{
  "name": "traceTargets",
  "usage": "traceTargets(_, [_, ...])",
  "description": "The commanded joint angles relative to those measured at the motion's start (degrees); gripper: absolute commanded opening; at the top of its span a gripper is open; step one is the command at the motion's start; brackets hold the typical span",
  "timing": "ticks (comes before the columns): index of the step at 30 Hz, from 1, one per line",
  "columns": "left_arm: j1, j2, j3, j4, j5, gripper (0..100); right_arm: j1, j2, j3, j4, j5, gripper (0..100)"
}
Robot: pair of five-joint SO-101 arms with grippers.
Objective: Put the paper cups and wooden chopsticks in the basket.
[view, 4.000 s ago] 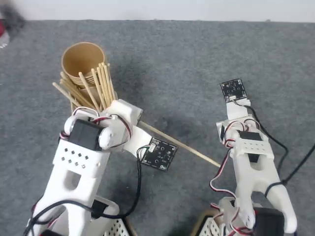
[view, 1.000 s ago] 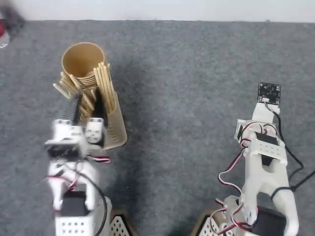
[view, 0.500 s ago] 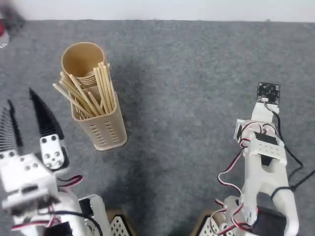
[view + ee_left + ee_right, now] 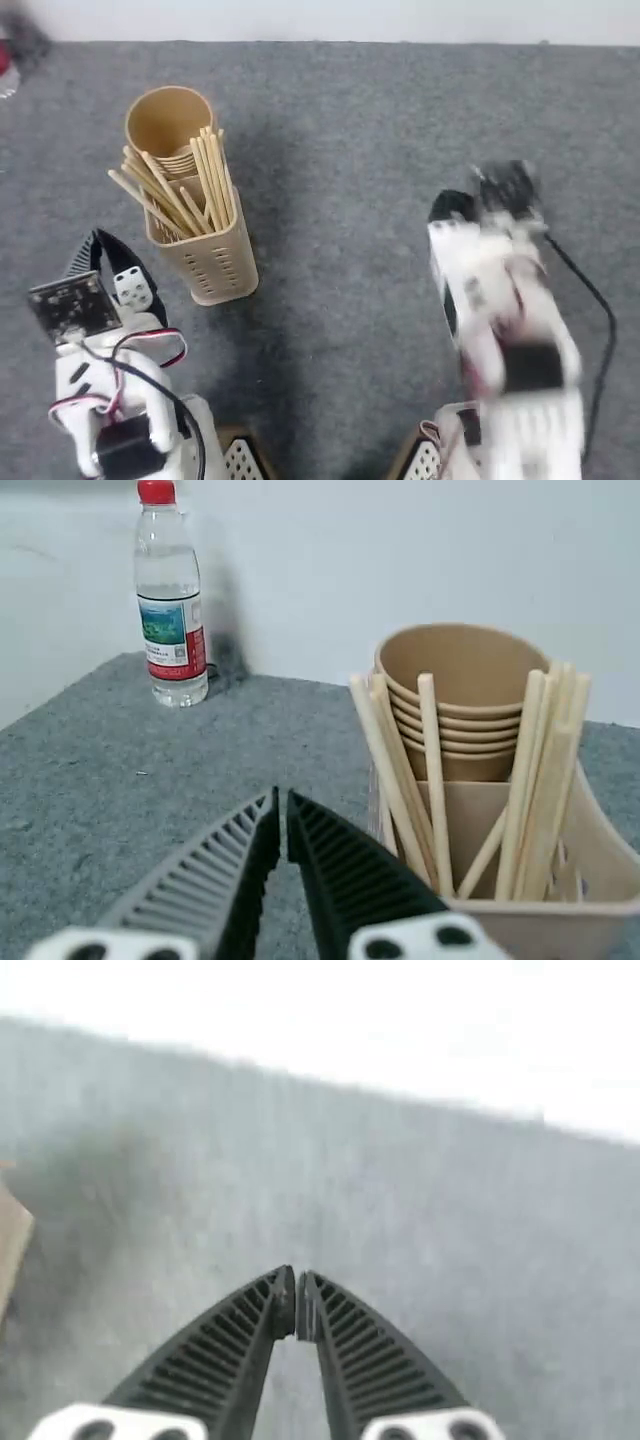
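1. The stack of brown paper cups (image 4: 165, 118) sits nested upright in the tan perforated plastic basket (image 4: 215, 265). The pale wooden chopsticks (image 4: 205, 175) lean beside it in the same basket, on the grey felt table (image 4: 360, 130).
2. Left end effector (image 4: 282, 800): fingers nearly pressed together, empty, near the basket. Right end effector (image 4: 297, 1282): pressed together, empty, well apart from it.
3. My judgement: the cups are light, thin-walled and crushable, so I'd pinch one rim wall gently. The chopsticks are stiff, smooth and prone to roll, so I'd grip them mid-length.
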Motion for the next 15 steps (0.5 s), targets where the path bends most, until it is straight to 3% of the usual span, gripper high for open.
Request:
traceTargets(1, [-0.26,-0.09,-0.04,0.62,-0.44,9,-0.31,-17.01,-0.26,7.96,-0.7,28.8])
traceTargets(2, [-0.26,-0.09,-0.04,2.29,-0.44,15,-0.22,-20.7,1.76,8.57,-0.7,35.5])
traceTargets(4, [-0.09,-0.09,-0.04,5.27,-0.44,24,-0.22,-27.21,5.8,8.84,-0.26,38.1])
traceTargets(6, [1.41,-0.09,-0.04,7.12,-0.44,26,-0.13,-28.35,7.74,9.01,-0.18,33.6])
traceTargets(8, [2.9,-0.09,-0.04,8.44,-0.44,26,-0.13,-26.42,8.35,9.98,-0.18,23.0])
traceTargets(10, [4.48,-0.09,0.04,8.7,-1.14,23,-0.48,-26.33,8.35,10.24,-0.09,1.5])
traceTargets(11, [5.19,-0.09,0.04,8.44,-1.93,18,-0.48,-26.77,8.7,9.8,0.97,0.0])
traceTargets(13, [7.21,-0.09,0.31,7.82,-2.9,1,-0.22,-27.47,8.79,9.8,1.23,6.5])
traceTargets(15, [10.11,-0.09,2.15,7.47,-2.9,4,-0.22,-27.47,8.7,9.36,1.32,4.6])
